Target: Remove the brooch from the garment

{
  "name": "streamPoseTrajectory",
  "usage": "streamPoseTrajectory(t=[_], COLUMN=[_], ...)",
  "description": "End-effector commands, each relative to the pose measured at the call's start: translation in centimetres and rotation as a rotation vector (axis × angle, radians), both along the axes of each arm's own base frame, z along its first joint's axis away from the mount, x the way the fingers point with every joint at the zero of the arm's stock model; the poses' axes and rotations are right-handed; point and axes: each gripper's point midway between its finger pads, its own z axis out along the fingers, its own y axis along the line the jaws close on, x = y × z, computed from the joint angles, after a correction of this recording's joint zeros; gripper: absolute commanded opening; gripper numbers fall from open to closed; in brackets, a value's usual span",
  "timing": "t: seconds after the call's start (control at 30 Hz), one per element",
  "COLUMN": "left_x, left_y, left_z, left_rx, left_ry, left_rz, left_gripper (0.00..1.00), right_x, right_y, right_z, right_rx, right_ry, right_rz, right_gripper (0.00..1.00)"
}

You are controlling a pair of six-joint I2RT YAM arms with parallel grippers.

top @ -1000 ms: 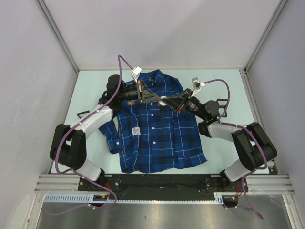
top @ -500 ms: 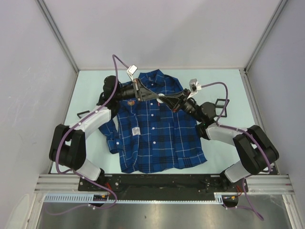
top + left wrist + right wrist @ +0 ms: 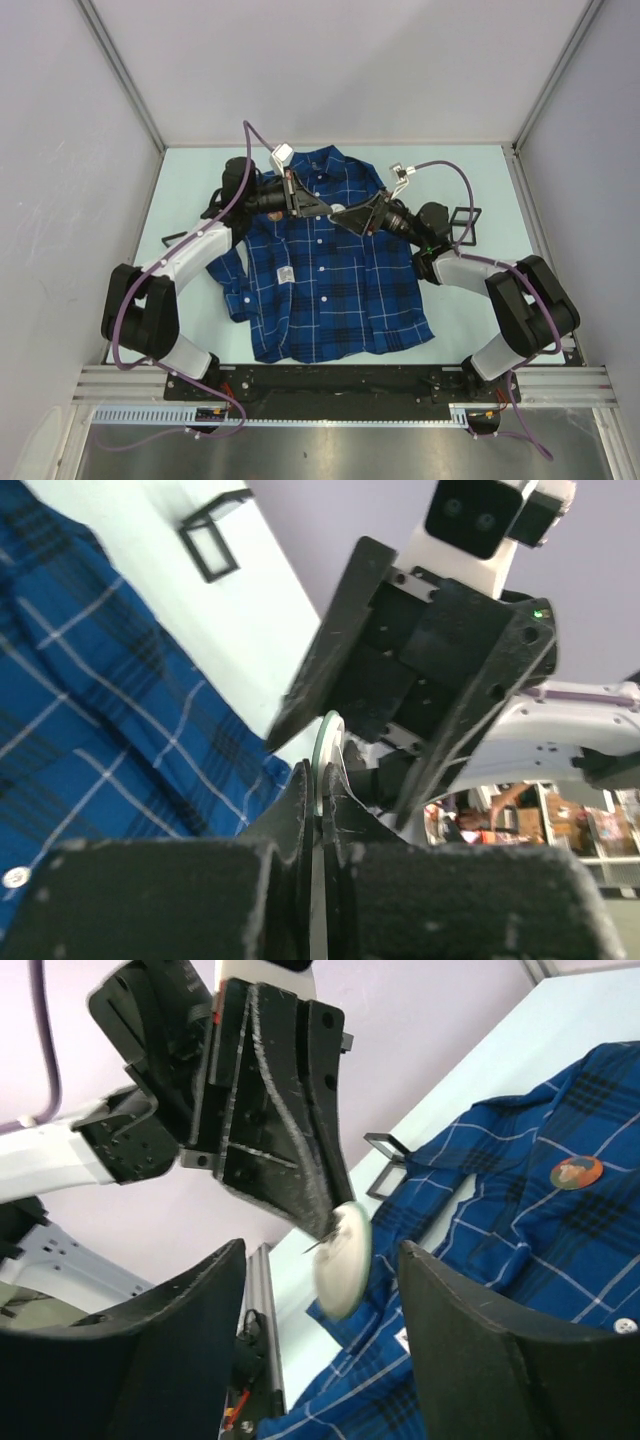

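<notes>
Two arms meet over the upper chest of the garment (image 3: 330,290), seen from the top cam; the shirt lies flat, front up, mid-table (image 3: 185,195), with its hem near the front edge and its collar near the far edge. We see bare table to the L and R of it, each side holding one small black frame (image 3: 175,239), and walls close in on three sides. The left gripper (image 3: 322,206) and right gripper (image 3: 347,216) sit tip to tip, just apart; what's between them is too small to tell here. A white tag (image 3: 285,274) shows on the shirt front.

L wrist cam: we see the left gripper's fingers pinched tight on a thin pale disc (image 3: 322,750), edge-on, held off the plaid; the right gripper faces it close, fingers either side of the disc, and we can't tell if they touch it.

R wrist cam: the right gripper's fingers (image 3: 150,1360) are spread wide, gripping nothing; the pale disc hangs at the left gripper's tip in the gap between them, up off the cloth. An orange brooch (image 3: 575,1171) sits on the shirt, well apart from both grippers.
</notes>
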Motion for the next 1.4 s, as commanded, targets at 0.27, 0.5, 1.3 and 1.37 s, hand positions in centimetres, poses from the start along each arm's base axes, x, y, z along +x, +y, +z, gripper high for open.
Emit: streamPoseTrajectory(t=[0.27,0.5,1.3,1.37], left_x=[0.7,0.6,0.5,0.3], left_y=[1.3,1.5,1.5,1.3], left_z=[1.9,2.8,3.0,3.0], left_rx=[0.032,0.024,0.288,0.297], left_ry=[-0.102,-0.135,-0.311,-0.321], left_rz=[0.071,0.087,0.232,0.227], left_gripper=[0.0,0.0,0.0,0.0], right_x=[0.4,1.2,1.4,1.3], right_y=[-1.1,-0.4,0.4,0.3], right_z=[2.4,1.0,0.9,0.8], right_rx=[0.128,0.113,0.092,0.091], right_ry=[0.084,0.134,0.149,0.148], right_rz=[0.011,0.001,-0.041,-0.041], right_gripper=[0.7,0.59,0.49,0.48])
